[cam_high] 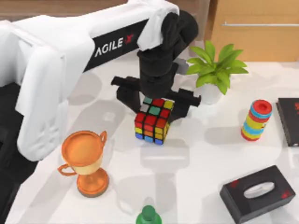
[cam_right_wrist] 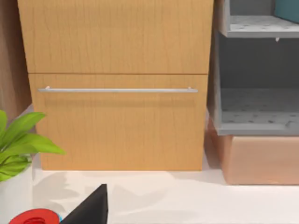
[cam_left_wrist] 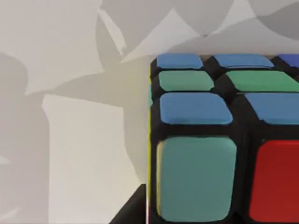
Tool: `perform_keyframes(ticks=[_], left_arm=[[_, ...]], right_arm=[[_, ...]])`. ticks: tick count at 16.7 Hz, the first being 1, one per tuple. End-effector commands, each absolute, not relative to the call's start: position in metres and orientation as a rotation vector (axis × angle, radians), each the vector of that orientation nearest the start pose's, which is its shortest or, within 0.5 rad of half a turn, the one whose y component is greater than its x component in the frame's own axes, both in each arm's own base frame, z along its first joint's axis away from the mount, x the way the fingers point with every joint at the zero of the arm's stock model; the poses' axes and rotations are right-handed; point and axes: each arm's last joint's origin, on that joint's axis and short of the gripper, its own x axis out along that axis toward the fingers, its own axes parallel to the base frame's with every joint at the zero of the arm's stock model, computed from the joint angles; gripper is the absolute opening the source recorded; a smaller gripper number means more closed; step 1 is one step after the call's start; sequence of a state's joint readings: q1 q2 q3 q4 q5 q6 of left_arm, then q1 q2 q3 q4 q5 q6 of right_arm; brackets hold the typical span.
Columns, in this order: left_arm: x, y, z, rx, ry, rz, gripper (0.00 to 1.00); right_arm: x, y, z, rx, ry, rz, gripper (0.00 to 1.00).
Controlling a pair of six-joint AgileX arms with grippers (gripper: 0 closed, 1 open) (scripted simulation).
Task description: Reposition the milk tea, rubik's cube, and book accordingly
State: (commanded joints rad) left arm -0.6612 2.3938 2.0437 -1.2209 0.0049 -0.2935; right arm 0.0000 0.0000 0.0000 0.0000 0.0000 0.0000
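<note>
The rubik's cube stands on the white table near its middle, showing red, teal, yellow and orange stickers. My left gripper is closed on it, with one black finger on each side of the cube's far part. The left wrist view has the cube very close, and a dark fingertip shows beside its lower edge. The milk tea is out of view. A teal-blue corner sits on the upper shelf; I cannot tell whether it is the book.
An orange trophy stands front left, a potted plant behind the cube, a coloured ring stack and flat black slab to the right, a black tissue box front right, and a green bottle top in front. The wooden cabinet and grey shelf stand behind.
</note>
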Motion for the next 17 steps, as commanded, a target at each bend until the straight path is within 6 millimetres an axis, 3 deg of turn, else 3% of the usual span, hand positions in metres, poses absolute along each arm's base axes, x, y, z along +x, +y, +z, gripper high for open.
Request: perform_keyframes(ticks=[8,17], left_arm=[[0.375,-0.284,0.154,0.279,1.553,-0.279,0.0],[0.375,-0.284,0.182,0.28,1.553,-0.28,0.0]], right_arm=[[0.106,-0.001,0.16,0.0,0.0,0.0,1.0],[0.106,-0.001,0.16,0.0,0.0,0.0,1.0]])
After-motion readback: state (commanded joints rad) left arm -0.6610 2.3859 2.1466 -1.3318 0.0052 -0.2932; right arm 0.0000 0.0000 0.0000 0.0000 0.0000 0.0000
